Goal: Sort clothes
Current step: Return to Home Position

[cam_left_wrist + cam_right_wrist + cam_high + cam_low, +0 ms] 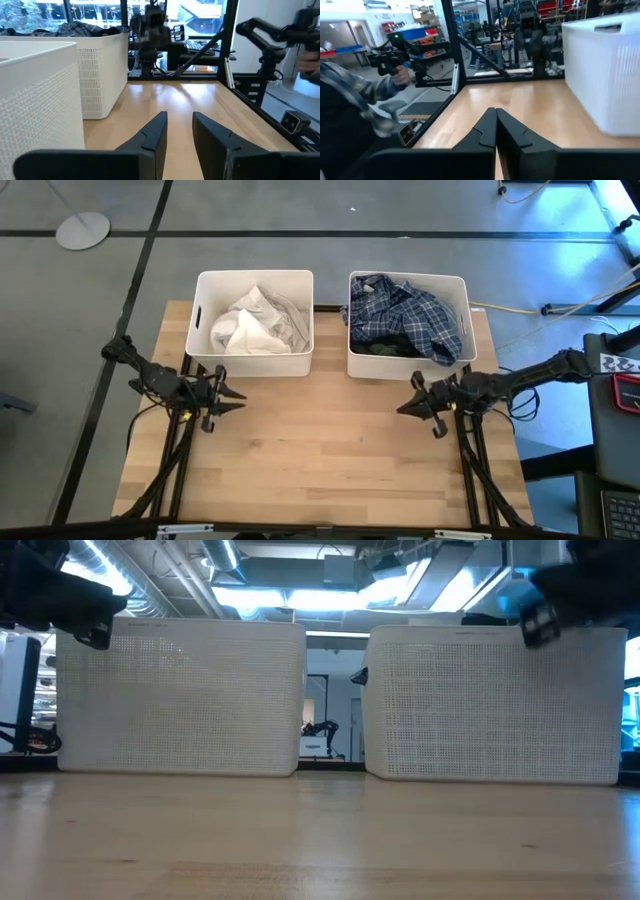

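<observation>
White and pale grey clothes point(258, 325) lie heaped in the left white bin point(203, 288). A navy-and-white plaid shirt point(415, 310) lies over dark clothes point(385, 348) in the right white bin point(466, 305). My left gripper point(238, 399) is open and empty above the bare table, just in front of the left bin; its fingers point(159, 129) show apart in the left wrist view. My right gripper point(400, 408) is shut and empty above the table in front of the right bin; it also shows in the right wrist view point(495, 111).
Both bins stand side by side at the table's far edge point(180, 700) point(495, 705). Bare wooden table top point(320, 450) lies between the grippers and toward the near edge. A person's hand point(400, 75) and plaid sleeve point(350, 92) show beyond the table's side.
</observation>
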Available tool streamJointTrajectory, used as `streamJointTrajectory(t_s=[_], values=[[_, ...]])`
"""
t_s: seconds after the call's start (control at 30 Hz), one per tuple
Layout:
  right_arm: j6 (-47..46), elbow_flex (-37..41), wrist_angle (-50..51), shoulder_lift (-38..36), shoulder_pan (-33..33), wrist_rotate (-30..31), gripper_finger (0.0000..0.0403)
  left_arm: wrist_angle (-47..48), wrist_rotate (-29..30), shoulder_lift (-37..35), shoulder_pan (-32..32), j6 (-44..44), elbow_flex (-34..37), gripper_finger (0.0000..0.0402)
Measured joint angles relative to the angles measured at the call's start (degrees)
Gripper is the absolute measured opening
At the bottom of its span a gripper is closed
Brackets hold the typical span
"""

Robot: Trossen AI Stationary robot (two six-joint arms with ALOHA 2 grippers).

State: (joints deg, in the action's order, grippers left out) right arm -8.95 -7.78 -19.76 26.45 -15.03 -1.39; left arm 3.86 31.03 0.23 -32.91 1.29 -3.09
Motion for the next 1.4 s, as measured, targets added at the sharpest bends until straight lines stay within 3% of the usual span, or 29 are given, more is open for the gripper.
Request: streamJointTrajectory(t_s=[0.1,0.37,0.6,0.83,0.97,1.1,1.4], values=[[-1.76,6.72,-3.57,-4.50,-0.02,-0.19,0.0007,0.04,-1.25,0.00,-0.01,0.30,0.00,0.0081],[0.91,6.98,6.69,-12.15,0.07,2.47,0.0007,-6.03,-4.57,0.02,0.24,-4.29,1.97,0.0081],[0.85,7.00,15.81,-19.92,0.07,2.47,0.0007,-7.56,-5.82,0.00,4.43,-7.99,2.56,0.0062],[1.68,7.01,18.64,-25.38,0.07,2.07,0.0007,-5.33,-24.85,0.00,9.76,-2.29,2.56,0.0024],[1.87,7.00,19.03,-24.86,0.05,1.56,0.0007,-5.43,-24.22,0.02,13.54,-4.25,2.56,0.0009],[1.94,7.00,19.24,-24.37,0.07,1.63,0.0007,-6.11,-19.91,0.02,19.35,-5.43,2.56,0.0002],[1.96,7.00,19.44,-24.41,0.07,1.93,0.0007,-5.77,-22.28,0.02,24.35,-5.00,2.56,0.0000]])
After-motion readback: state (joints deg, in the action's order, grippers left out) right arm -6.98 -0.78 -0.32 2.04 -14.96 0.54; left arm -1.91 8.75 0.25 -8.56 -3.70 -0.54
